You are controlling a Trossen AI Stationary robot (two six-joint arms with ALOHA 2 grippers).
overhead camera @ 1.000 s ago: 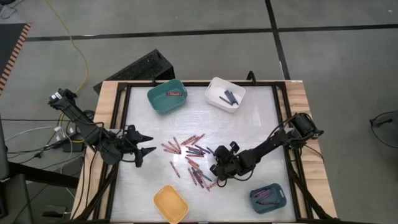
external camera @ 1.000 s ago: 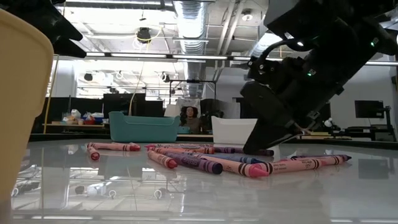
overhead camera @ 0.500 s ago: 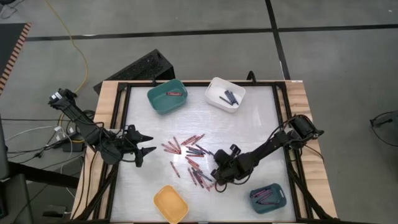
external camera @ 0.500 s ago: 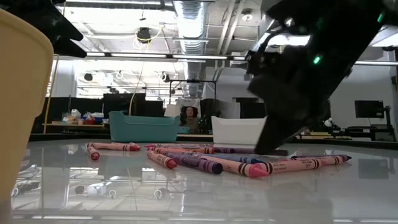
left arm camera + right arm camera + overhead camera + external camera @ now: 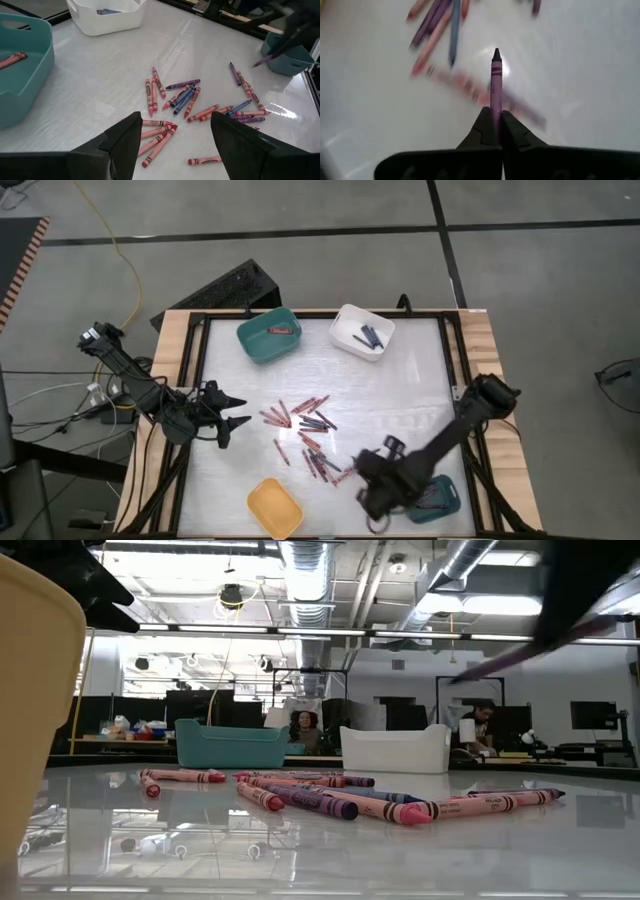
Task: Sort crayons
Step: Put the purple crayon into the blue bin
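Observation:
Several red, pink, blue and purple crayons (image 5: 305,432) lie scattered flat in the middle of the white table (image 5: 400,395); the left wrist view shows the same pile (image 5: 195,100). My right gripper (image 5: 494,119) is raised above the table near the front, left of the blue-teal bin (image 5: 432,498), and is shut on a purple crayon (image 5: 495,80). That crayon shows as a dark slanting stick in the low view (image 5: 510,660). At the table's left side my left gripper (image 5: 175,135) hovers open, pointing at the pile and touching nothing. My right gripper pinches the purple crayon's blunt end (image 5: 494,109) between its two fingertips. The crayon runs along the fingers and sticks out ahead of them, tip foremost. The fingers slant steeply downward. The crayon is lifted clear of the table.
A teal bin (image 5: 269,334) with a red crayon and a white bin (image 5: 362,330) with dark blue crayons stand at the far edge. A yellow bin (image 5: 275,508) stands at the near edge. The blue-teal bin at the near right holds purple and pink crayons. A black frame rims the table.
My right gripper has shut on a purple crayon in the pile, then risen fast and swung toward the table's near edge and the blue-teal bin, tipping more steeply downward. The crayon has come up clear of the table. The other crayons lie as before.

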